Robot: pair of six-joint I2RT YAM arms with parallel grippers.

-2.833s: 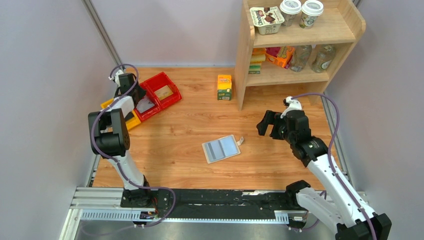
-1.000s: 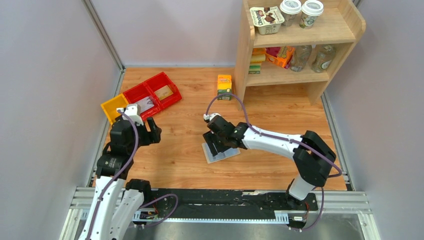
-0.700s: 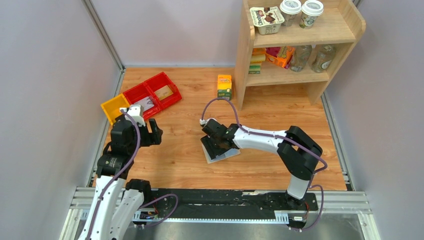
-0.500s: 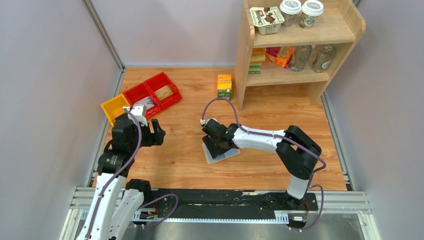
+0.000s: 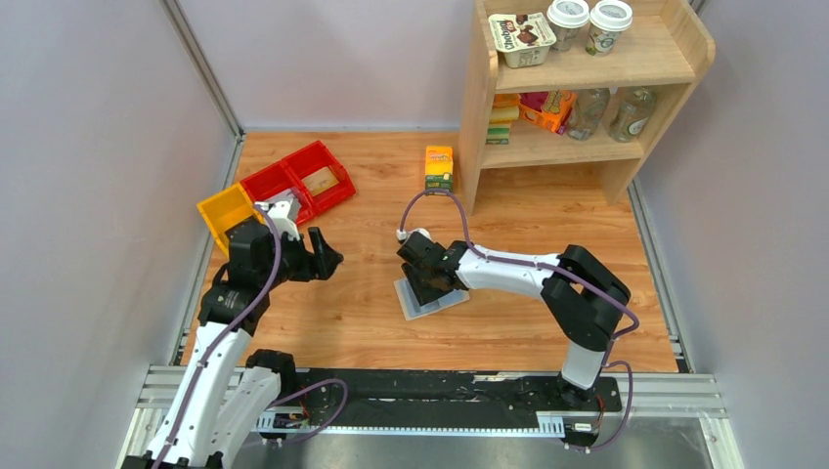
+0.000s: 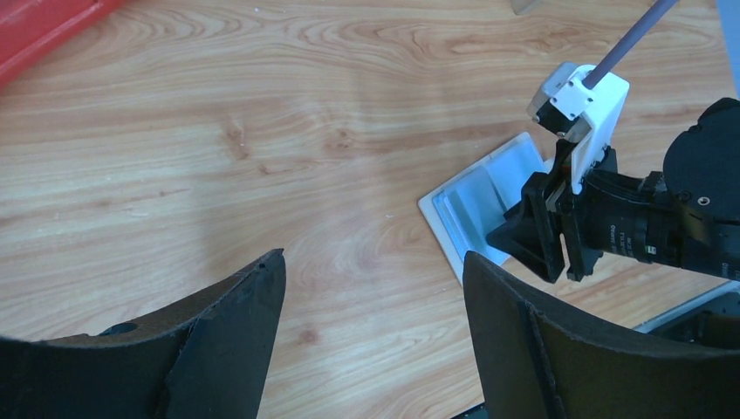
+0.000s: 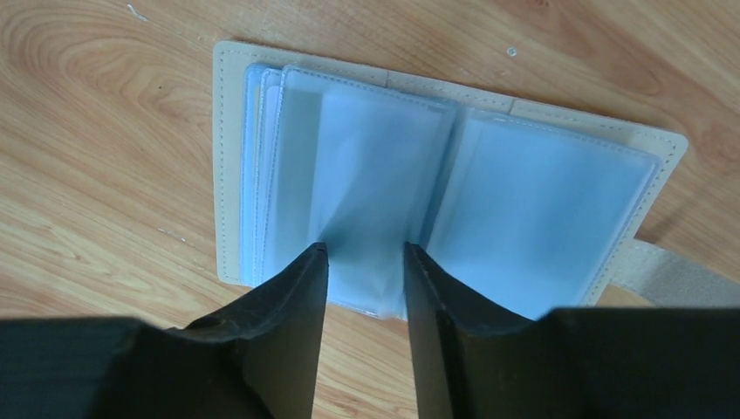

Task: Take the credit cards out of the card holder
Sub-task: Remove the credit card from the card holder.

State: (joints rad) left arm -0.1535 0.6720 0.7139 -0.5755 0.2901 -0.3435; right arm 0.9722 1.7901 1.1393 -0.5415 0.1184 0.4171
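Note:
The card holder (image 5: 448, 301) lies spread open on the wooden table, beige rim around light blue plastic sleeves (image 7: 541, 192); it also shows in the left wrist view (image 6: 476, 196). Its closing tab (image 7: 672, 275) sticks out at the right. My right gripper (image 5: 427, 283) stands over its left half, fingertips down on a sleeve that puckers between them (image 7: 365, 249), jaws narrowly apart. The credit cards are hidden by the frosted sleeves. My left gripper (image 5: 323, 259) hovers wide open and empty to the holder's left (image 6: 371, 257).
Red bins (image 5: 303, 186) and a yellow bin (image 5: 223, 207) sit at the back left, behind the left arm. A small yellow and green box stands next to a wooden shelf (image 5: 577, 147) holding cups, bottles and boxes at the back right.
The right gripper's jaws have narrowed over the holder's left sleeve. The left gripper has swung right, toward the holder, and opened wide.

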